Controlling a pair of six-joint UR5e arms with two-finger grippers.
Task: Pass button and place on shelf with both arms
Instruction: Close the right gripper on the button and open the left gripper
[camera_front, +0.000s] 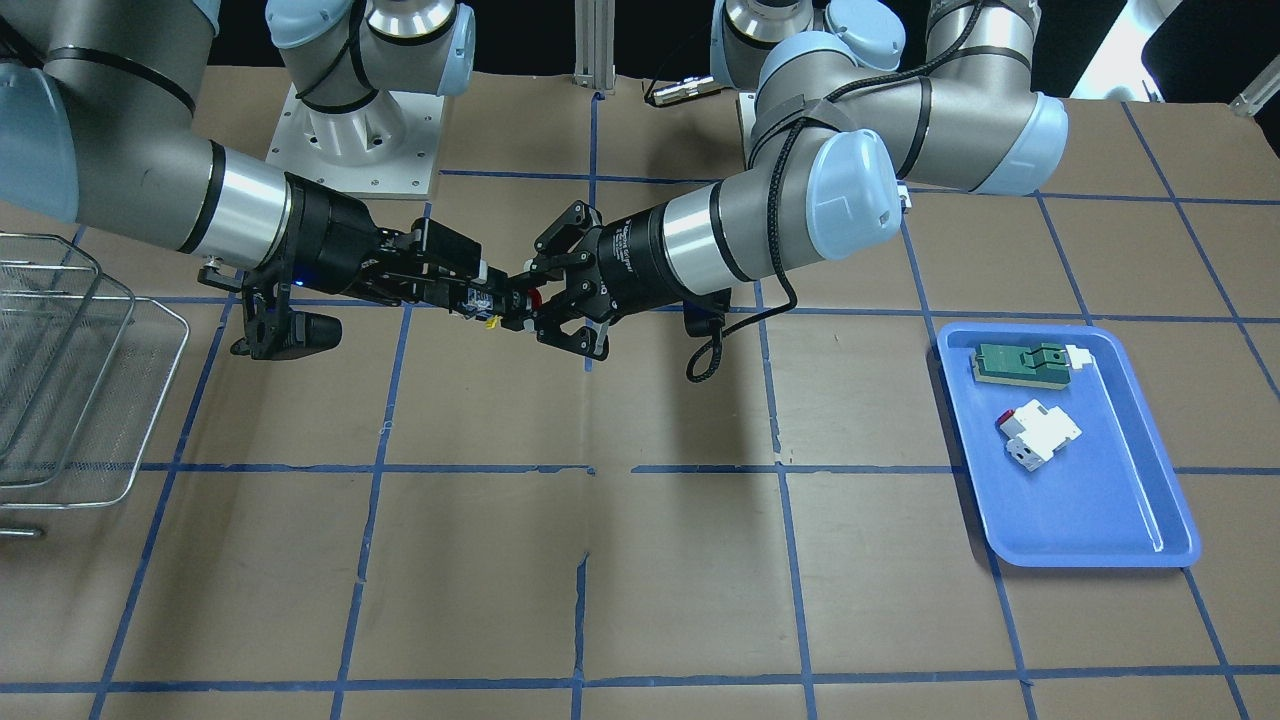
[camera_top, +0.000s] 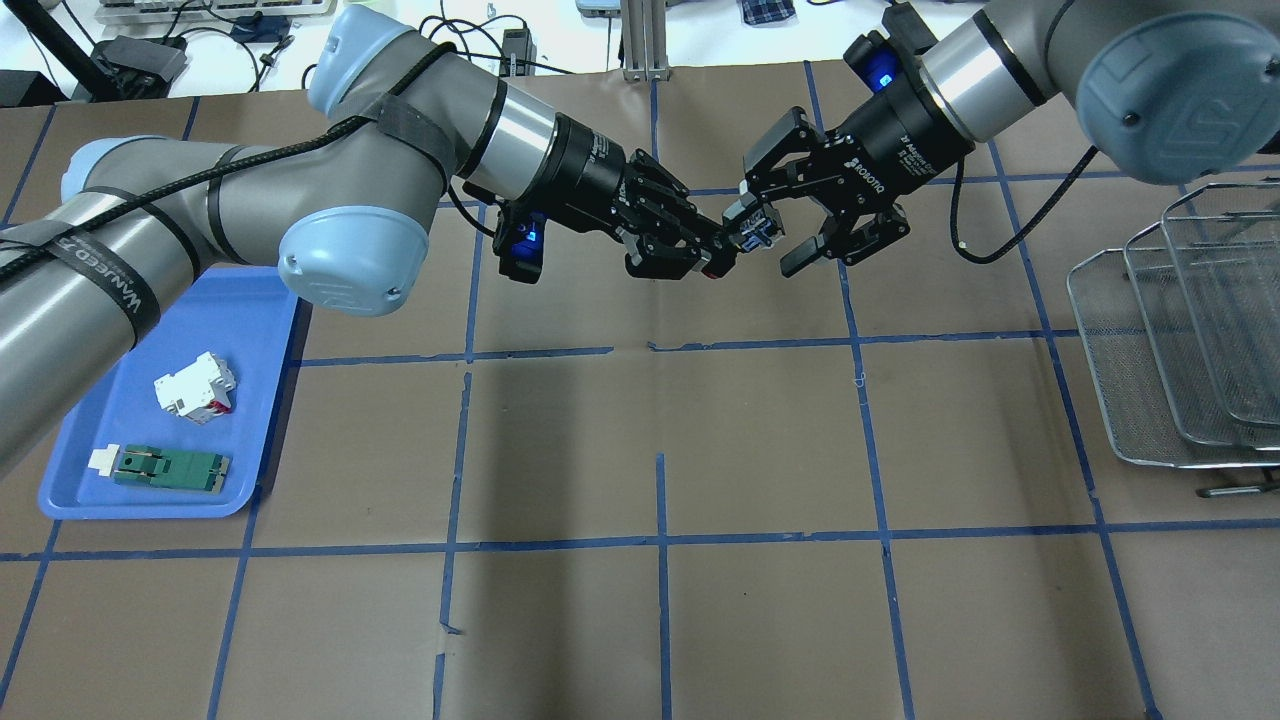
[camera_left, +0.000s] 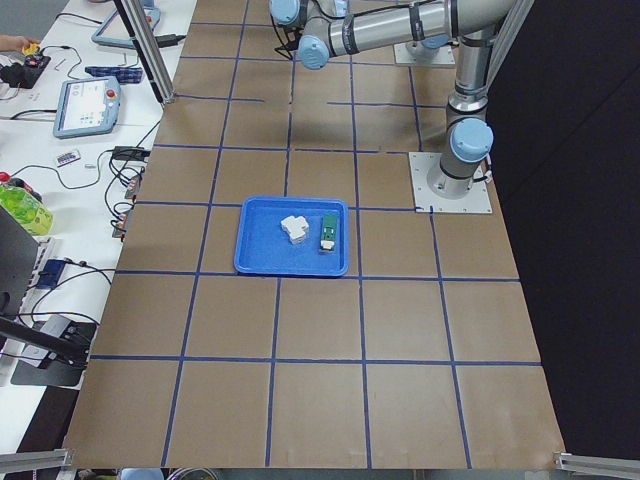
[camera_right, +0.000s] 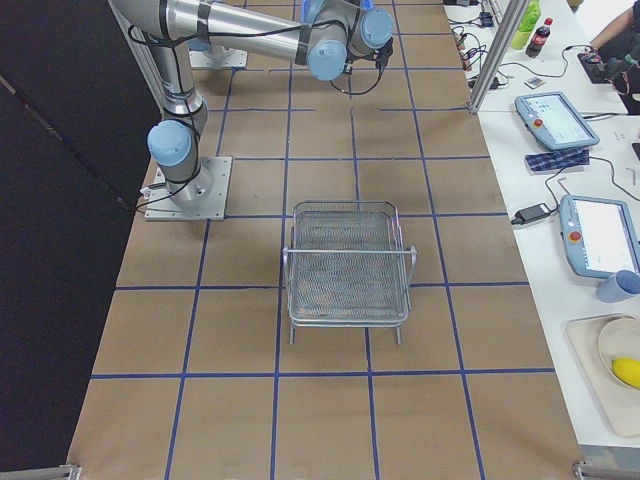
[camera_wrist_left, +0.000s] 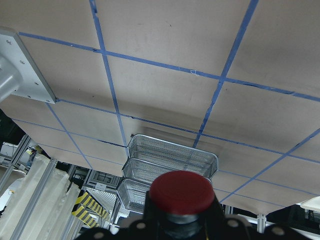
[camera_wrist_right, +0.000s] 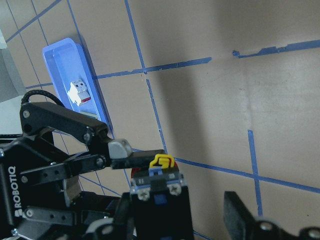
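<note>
The button hangs in mid-air between my two grippers, above the far middle of the table. My left gripper is shut on its red-capped end; the red cap fills the bottom of the left wrist view. My right gripper is open, with its fingers on either side of the button's yellow-and-blue labelled end and a gap on one side. In the front-facing view the button sits between the left gripper and the right gripper. The wire-mesh shelf stands at the table's right end.
A blue tray on my left holds a white block with a red tab and a flat green part. The table is brown with blue tape lines. The shelf also shows in the right side view.
</note>
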